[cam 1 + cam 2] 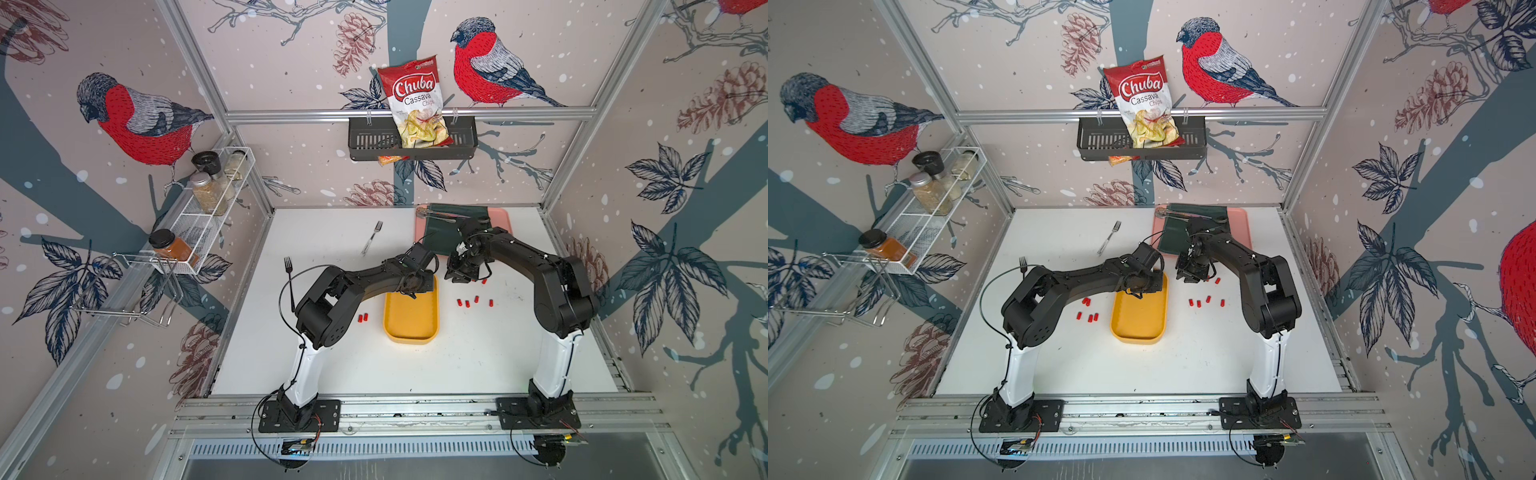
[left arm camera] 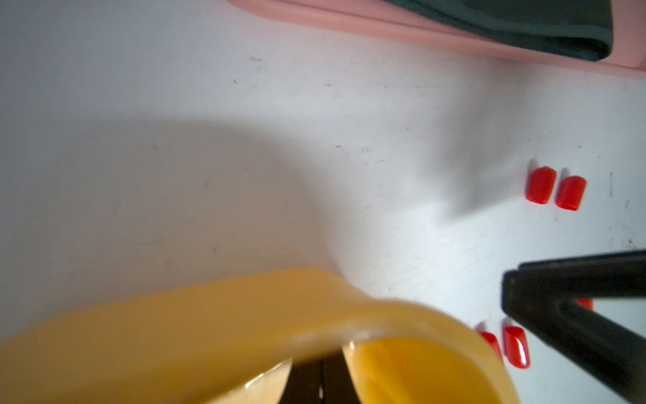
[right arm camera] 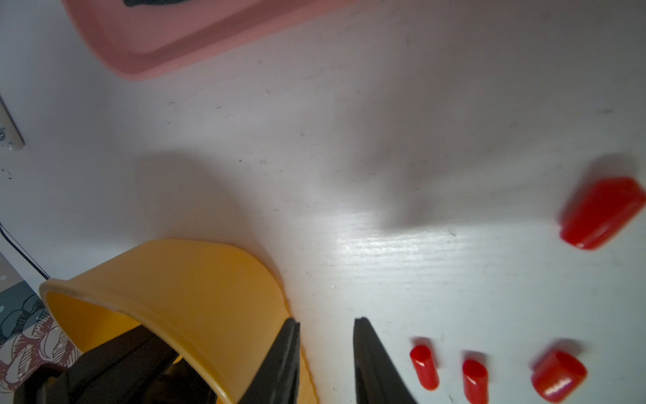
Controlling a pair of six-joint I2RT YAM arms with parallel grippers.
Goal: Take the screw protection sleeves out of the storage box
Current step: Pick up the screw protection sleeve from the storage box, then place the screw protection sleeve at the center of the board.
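Observation:
The yellow storage box [image 1: 411, 320] lies mid-table, and what shows of its inside is bare in both top views. My left gripper [image 1: 419, 286] is at its far end, shut on the box's rim [image 2: 384, 314]; its dark fingertips [image 2: 307, 379] press together there. My right gripper [image 3: 325, 323] hangs open and empty over the table, just beside the box's far right corner [image 3: 209, 280]. Red screw protection sleeves lie on the table on both sides: several left of the box [image 1: 1087, 309], several to its right [image 1: 473, 302], and some near the right gripper [image 3: 424, 367].
A pink tray [image 1: 503, 220] with a dark green cloth sits at the back right. One fork [image 1: 372, 237] lies at the back and another fork [image 1: 289, 270] near the left arm. A black basket [image 1: 365, 141] holding a chips bag hangs on the back wall.

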